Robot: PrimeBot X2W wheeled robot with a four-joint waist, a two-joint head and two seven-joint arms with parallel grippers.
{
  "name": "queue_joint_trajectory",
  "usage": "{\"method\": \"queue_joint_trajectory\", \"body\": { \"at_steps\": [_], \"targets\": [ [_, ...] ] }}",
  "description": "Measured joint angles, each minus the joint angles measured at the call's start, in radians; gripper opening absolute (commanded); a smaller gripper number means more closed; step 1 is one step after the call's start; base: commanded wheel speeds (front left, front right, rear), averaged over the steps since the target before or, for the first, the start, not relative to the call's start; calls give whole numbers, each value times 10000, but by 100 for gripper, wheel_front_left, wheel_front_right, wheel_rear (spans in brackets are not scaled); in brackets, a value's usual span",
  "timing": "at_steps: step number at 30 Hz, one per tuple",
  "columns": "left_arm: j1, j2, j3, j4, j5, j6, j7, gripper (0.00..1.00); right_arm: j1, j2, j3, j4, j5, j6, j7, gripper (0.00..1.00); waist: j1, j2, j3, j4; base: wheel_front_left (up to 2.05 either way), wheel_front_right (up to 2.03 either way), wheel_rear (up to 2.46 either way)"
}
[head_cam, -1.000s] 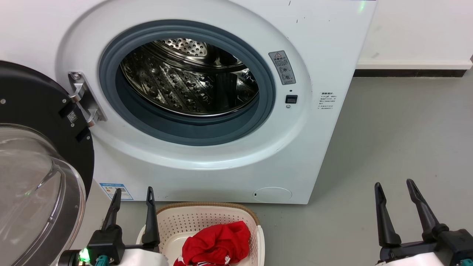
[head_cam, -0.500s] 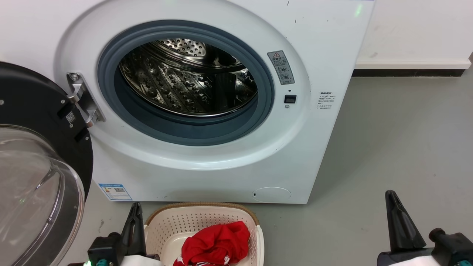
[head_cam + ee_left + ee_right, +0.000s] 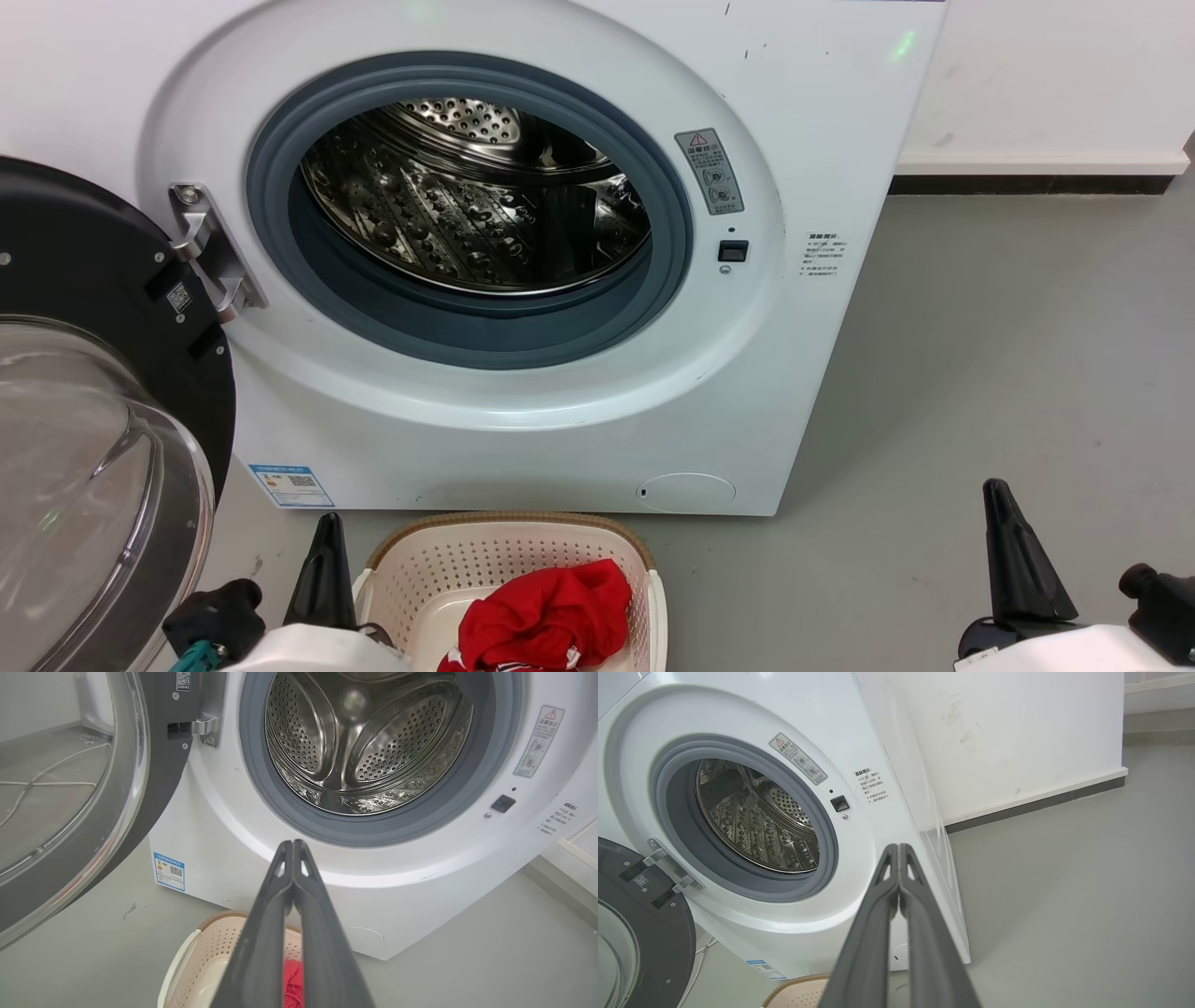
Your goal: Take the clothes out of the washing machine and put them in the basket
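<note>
step: looks like wrap-up. drum [image 3: 439, 224] of the washing machine [image 3: 523, 439] shows bare perforated steel, no fabric seen. red clothes [image 3: 546, 616] lie heaped in the basket [image 3: 512, 519], on the floor [image 3: 980, 355] just in front of the machine. door [image 3: 84, 243] hangs open at left.

left tool [image 3: 293, 843]: fingers pressed together, empty, low beside the basket's left rim, pointing at the porthole. right tool [image 3: 899, 845]: likewise closed, empty, well off to the right.

next: likely just a check of the drum's hidden lower front.
</note>
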Motion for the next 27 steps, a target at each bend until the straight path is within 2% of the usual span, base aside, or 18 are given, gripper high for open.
{"method": "queue_joint_trajectory", "body": {
  "at_steps": [27],
  "targets": [
    [-577, -4, 372, 360, -4247, -456, 991, 0, -746, -150, -44, 708, 4403, -2, 863, 0, 0, 0, -27, 1, 0, 0, 0]
  ]
}}
